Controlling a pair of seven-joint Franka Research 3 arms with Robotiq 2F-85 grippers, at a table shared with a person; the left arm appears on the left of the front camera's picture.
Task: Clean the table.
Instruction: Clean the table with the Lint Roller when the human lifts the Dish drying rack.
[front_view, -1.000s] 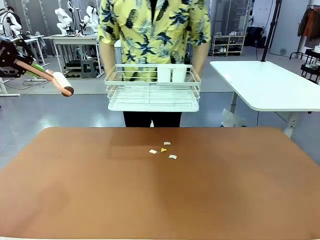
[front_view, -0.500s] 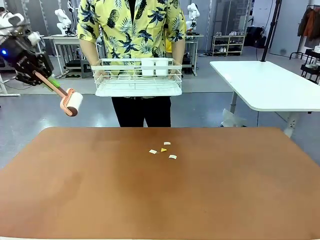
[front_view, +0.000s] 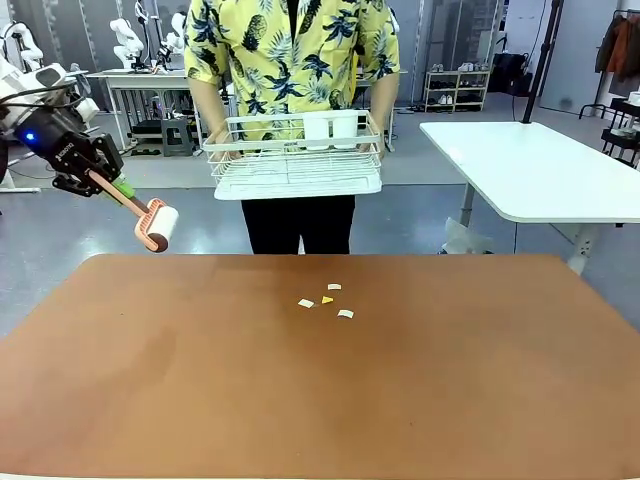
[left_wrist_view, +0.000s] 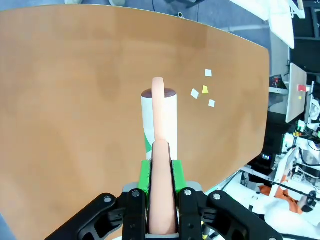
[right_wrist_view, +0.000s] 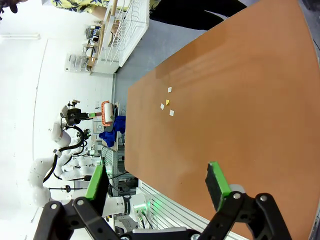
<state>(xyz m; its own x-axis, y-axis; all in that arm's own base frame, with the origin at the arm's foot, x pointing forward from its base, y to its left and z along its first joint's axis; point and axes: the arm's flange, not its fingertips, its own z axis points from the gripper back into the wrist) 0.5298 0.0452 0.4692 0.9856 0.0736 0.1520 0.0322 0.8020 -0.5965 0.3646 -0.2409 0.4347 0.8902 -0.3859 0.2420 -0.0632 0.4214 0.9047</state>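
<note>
Moving lower and rightward since the earlier frames, the lint roller is now hanging in the upper left of the front view, just above the far left edge of the table. The person has also shifted a little to the right with the white wire rack.

The left gripper is clamping the roller's pink handle between its green pads. In the left wrist view the gripper is pointing the roller out over the brown top, and the white drum is not touching the surface.

Four paper scraps are lying close together on the table, around the middle of its width and nearer the far edge than the near one. They are sitting well apart from the roller, with bare tabletop stretching around them on every side. In the left wrist view the scraps are showing to the right of the roller head.

The person is holding the rack by both ends beyond the far edge, level and clear of the table. Something white and upright is standing at its back wall; what it is I cannot tell.

A white table is standing at the right, apart from the brown one.

The right gripper is holding its fingers wide apart, gripping nothing, above the tabletop.
</note>
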